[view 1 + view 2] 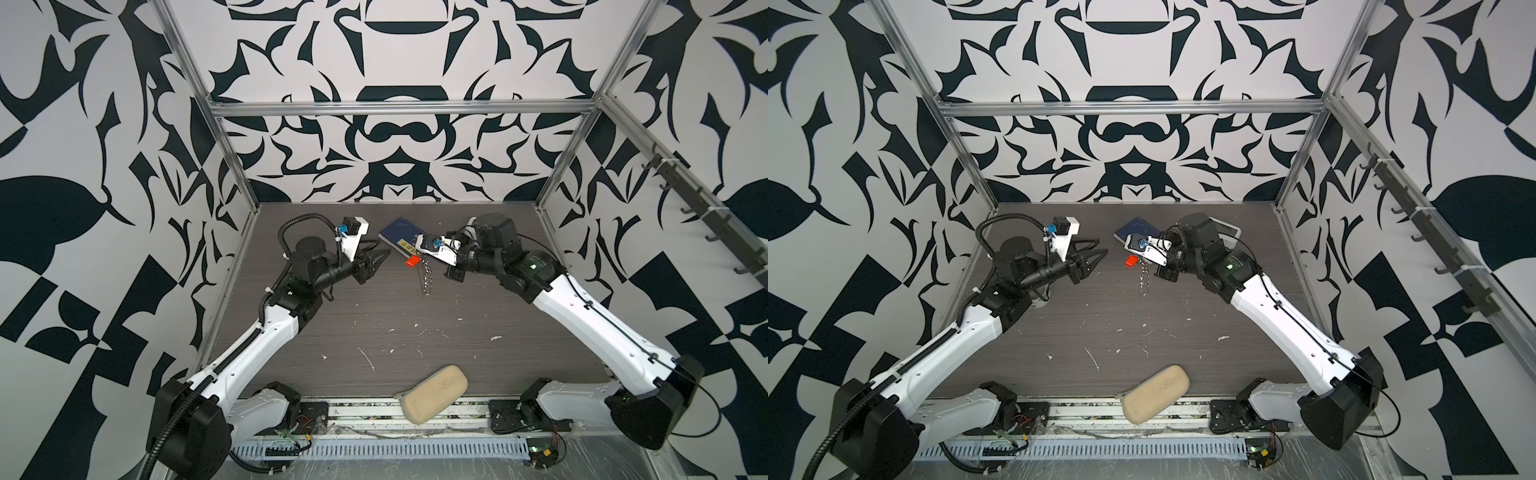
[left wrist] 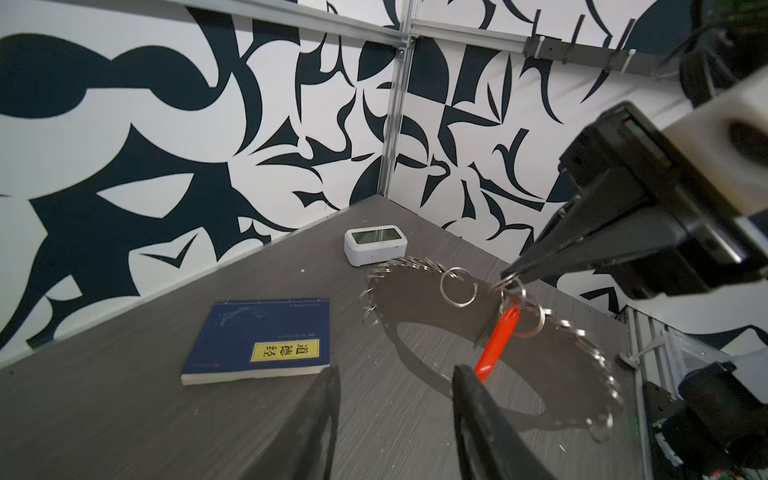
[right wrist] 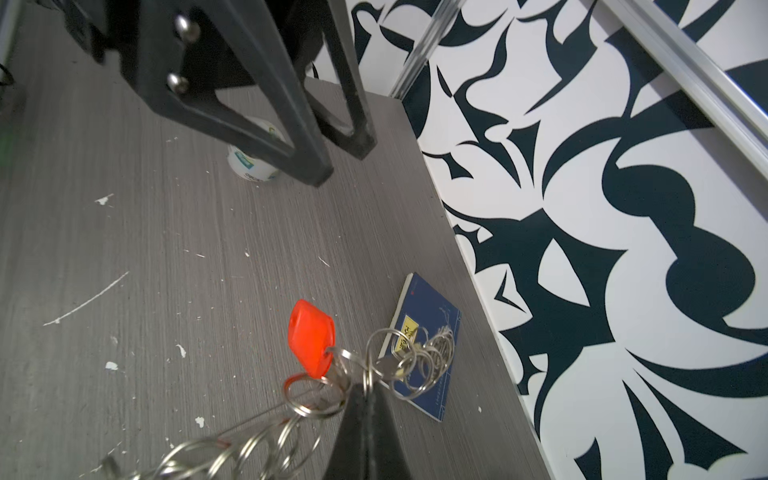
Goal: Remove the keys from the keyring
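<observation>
The keyring (image 2: 419, 291), a flat grey hoop fringed with small silver rings, hangs above the table from my right gripper (image 3: 368, 388), which is shut on a small ring at its edge. In both top views it shows edge-on as a dangling chain of rings (image 1: 426, 278) (image 1: 1144, 278). The keys with their red-orange tag (image 3: 311, 336) (image 2: 498, 340) (image 1: 411, 261) hang beside the pinched ring. My left gripper (image 2: 397, 372) (image 1: 387, 252) is open, just left of the tag, with nothing between its fingers. One finger (image 2: 465, 382) is close to the tag's lower end.
A blue book (image 1: 401, 237) (image 2: 262, 336) lies on the table behind the keyring. A white clock (image 2: 376, 245) stands near the back right corner. A tape roll (image 3: 251, 166) sits under the left arm. A beige oblong pad (image 1: 434, 392) lies at the front edge.
</observation>
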